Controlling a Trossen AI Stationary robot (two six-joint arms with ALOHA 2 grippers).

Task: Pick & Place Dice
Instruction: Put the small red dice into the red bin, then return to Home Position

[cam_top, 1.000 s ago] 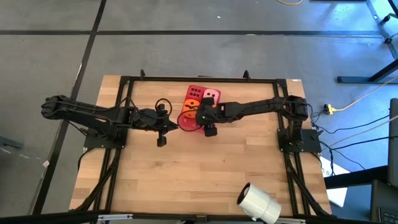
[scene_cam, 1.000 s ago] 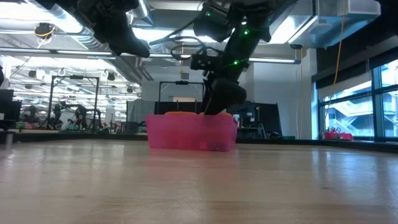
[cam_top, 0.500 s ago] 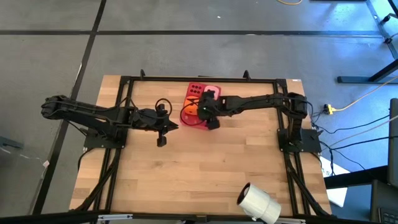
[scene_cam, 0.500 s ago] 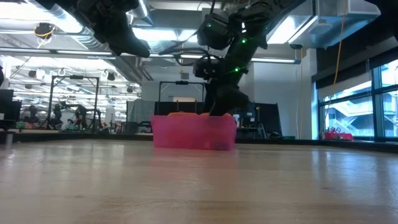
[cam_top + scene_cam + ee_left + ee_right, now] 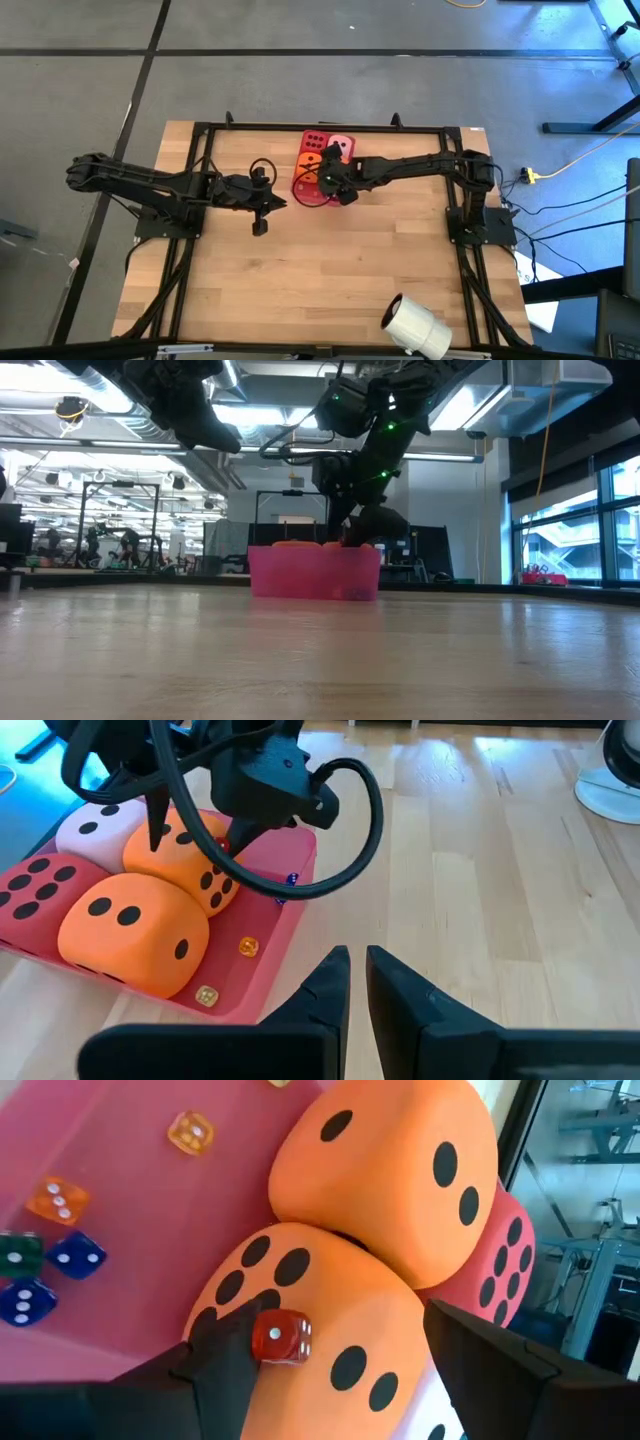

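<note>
1. In the high view, the red tray (image 5: 312, 190) sat at upper centre of the wooden table (image 5: 330, 290), holding the red die (image 5: 313, 146), the pale pink die (image 5: 343, 147) and the orange dice, which the right arm mostly covered.
2. The right gripper (image 5: 325, 178) hung over the tray, reaching in from the right of the frame.
3. Only the right wrist view clearly showed its load: a tiny red die (image 5: 280, 1337) sat against one dark finger (image 5: 225, 1360), above an orange die (image 5: 330, 1330). The jaws stood wide apart and the other finger was well clear of it, so I cannot tell whether it was truly gripped.
4. That view also showed small loose dice on the tray floor, blue (image 5: 75, 1255), green (image 5: 18, 1252) and amber (image 5: 190, 1130), with the second orange die (image 5: 400, 1170) touching the first.
5. The left wrist view showed all four big dice packed together at left of frame: two orange (image 5: 135, 930), pink (image 5: 100, 820) and red (image 5: 40, 890).
6. The left gripper (image 5: 357, 970) hovered over bare table left of the tray in the high view, jaws nearly together, holding nothing.
7. The low view showed the tray (image 5: 315, 572) side-on, orange tops just above its rim, with the room behind.
8. The white roll (image 5: 415, 325) lay at lower right in the high view.
</note>
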